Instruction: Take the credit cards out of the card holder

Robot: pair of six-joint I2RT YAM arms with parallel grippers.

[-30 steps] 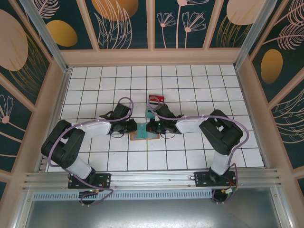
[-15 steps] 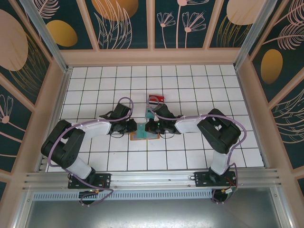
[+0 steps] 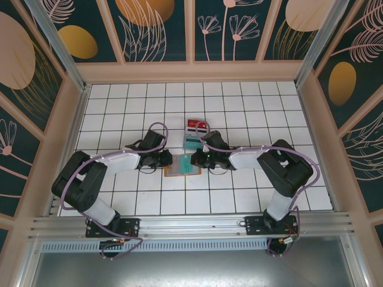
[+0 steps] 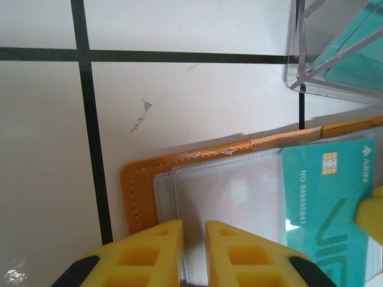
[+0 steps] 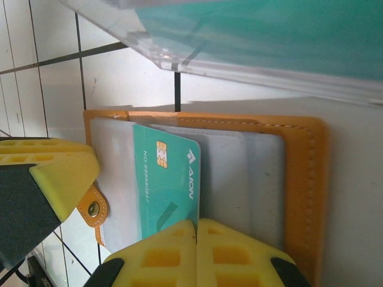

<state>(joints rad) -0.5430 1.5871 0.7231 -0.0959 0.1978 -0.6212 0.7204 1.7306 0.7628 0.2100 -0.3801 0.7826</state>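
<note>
The card holder (image 3: 175, 169) lies open on the tiled floor, orange border around clear sleeves (image 4: 140, 185) (image 5: 302, 179). A teal credit card (image 5: 164, 179) (image 4: 326, 197) sticks partly out over the sleeves. My right gripper (image 5: 196, 230) (image 3: 194, 160) is shut, with the card's edge running into the seam between its fingers. From the other side, my left gripper (image 4: 194, 230) (image 3: 170, 160) is closed to a narrow gap on a sleeve edge of the holder. Its yellow finger (image 5: 60, 173) shows in the right wrist view.
A clear plastic box (image 3: 192, 142) (image 4: 335, 54) (image 5: 251, 54) holding a teal card stands just behind the holder. A red card (image 3: 196, 124) lies one tile further back. Wooden walls ring the tiled floor.
The right arm has swung to the right and its gripper has shifted slightly right over the holder. The left arm has kept still.
</note>
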